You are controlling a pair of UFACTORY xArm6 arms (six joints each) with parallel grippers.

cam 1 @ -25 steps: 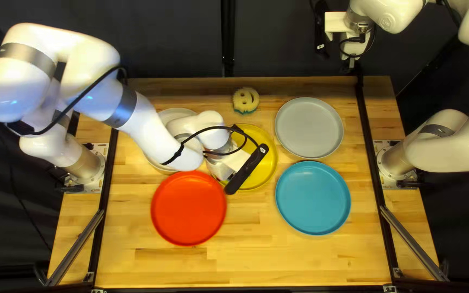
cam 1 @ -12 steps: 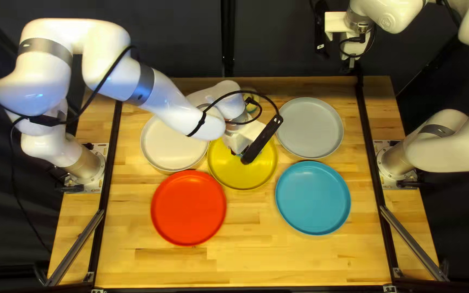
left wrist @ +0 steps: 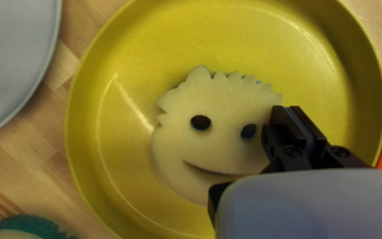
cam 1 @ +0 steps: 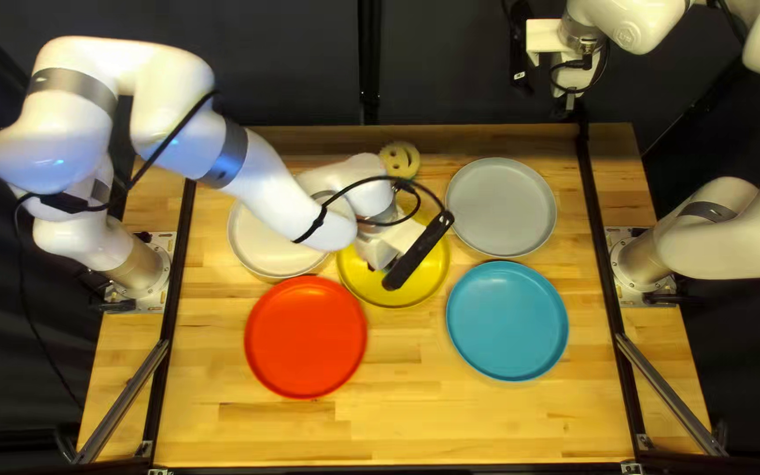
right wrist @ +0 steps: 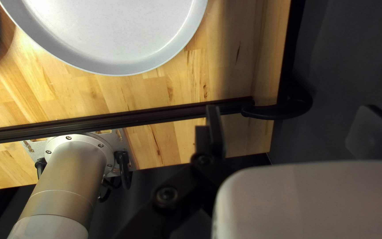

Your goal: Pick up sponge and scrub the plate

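Note:
My left gripper (cam 1: 380,253) is low over the yellow plate (cam 1: 405,295) in the top left view, its fingertips hidden. In the left wrist view my left gripper (left wrist: 293,117) is shut on one edge of the pale smiley-face sponge (left wrist: 222,106), which has a blue back. The sponge is over the middle of the yellow plate (left wrist: 84,132), face toward the camera; whether its whole underside touches cannot be told. My right gripper (cam 1: 566,105) is beyond the table's far edge. Seen from its own wrist, the right gripper (right wrist: 290,121) stands open, holding nothing.
Around the yellow plate are a white plate (cam 1: 266,242), a red plate (cam 1: 305,339), a grey plate (cam 1: 501,207) and a blue plate (cam 1: 507,321). A second smiley sponge with a green back (cam 1: 402,158) lies near the table's far edge, beside my left arm.
My left gripper moved across the yellow plate toward the table's far edge, then came a little way back toward the near edge. The right arm and the plates stayed still.

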